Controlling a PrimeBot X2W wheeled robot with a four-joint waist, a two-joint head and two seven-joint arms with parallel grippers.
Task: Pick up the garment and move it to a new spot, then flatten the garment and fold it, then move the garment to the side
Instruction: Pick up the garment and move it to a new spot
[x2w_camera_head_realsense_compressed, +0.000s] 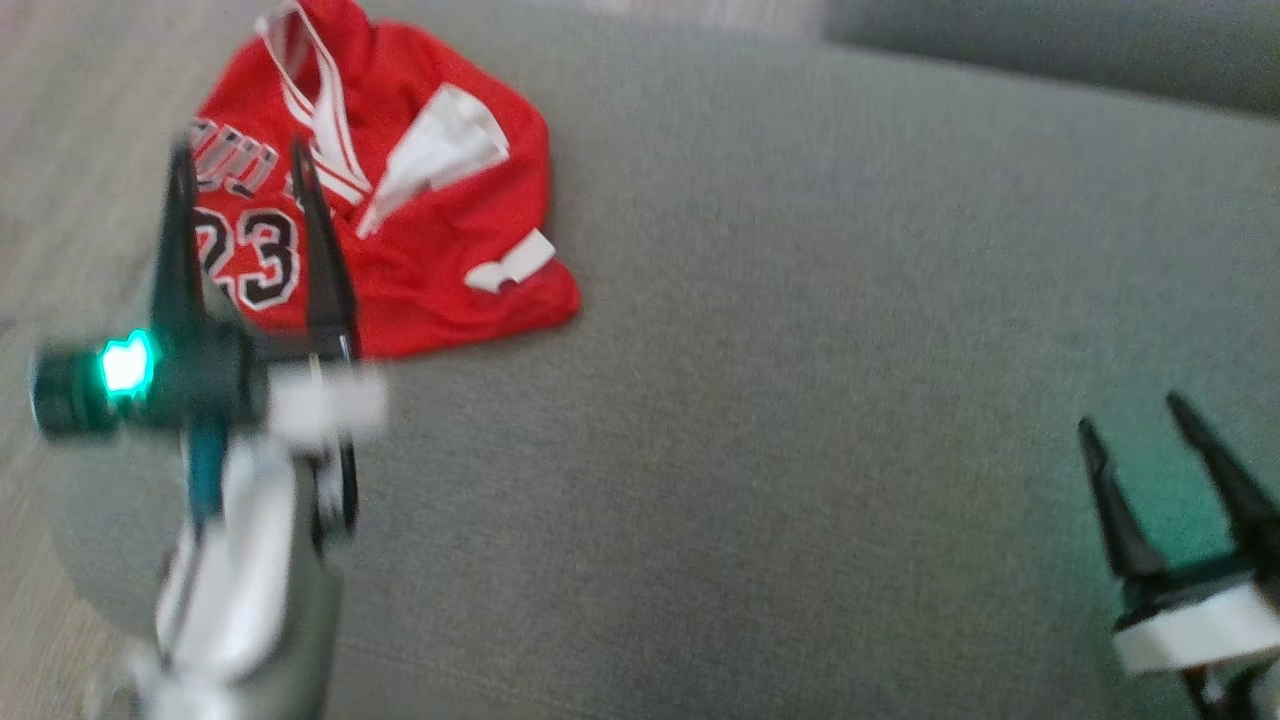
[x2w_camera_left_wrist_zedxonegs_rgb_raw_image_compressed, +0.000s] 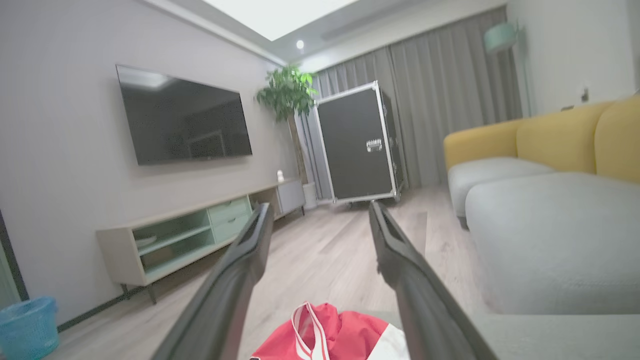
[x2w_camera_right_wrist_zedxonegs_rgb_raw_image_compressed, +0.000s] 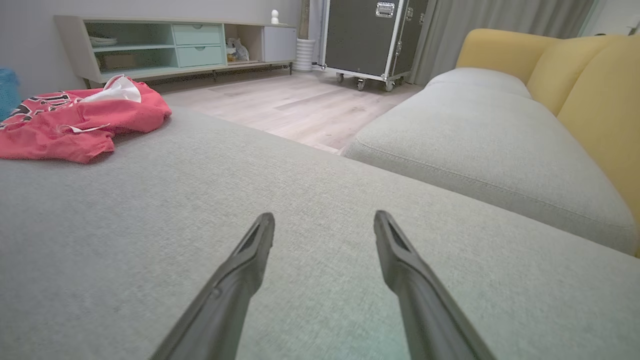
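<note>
We see the red basketball jersey (x2w_camera_head_realsense_compressed: 430, 270), with the number 23 on it, lying crumpled on the grey sofa seat (x2w_camera_head_realsense_compressed: 800, 400). It is at the far left corner of the seat, close to the edge where the wooden floor (x2w_camera_head_realsense_compressed: 60, 150) begins. White trim and a white inner side are turned up, so the cloth is bunched and not flat.

The left pincer (x2w_camera_head_realsense_compressed: 240, 152) stands over the near left part of the jersey, and its two dark fingers are spread wide on either side of the printed number. In the left wrist view the red cloth shows low between these fingers. The pincer points out into the room more than down, so we think it is above the cloth and not in it. The head view is blurred, and we cannot tell for sure whether a fingertip touches the fabric. We judge that this arm is placed here to make the first pick, because it is the arm nearest to the garment.

The right pincer (x2w_camera_head_realsense_compressed: 1130, 412) is also spread and holds nothing. It hovers low over bare grey upholstery, well apart from the jersey. We suppose that it waits there, over the free right side of the seat where the garment could be laid and flattened.
</note>
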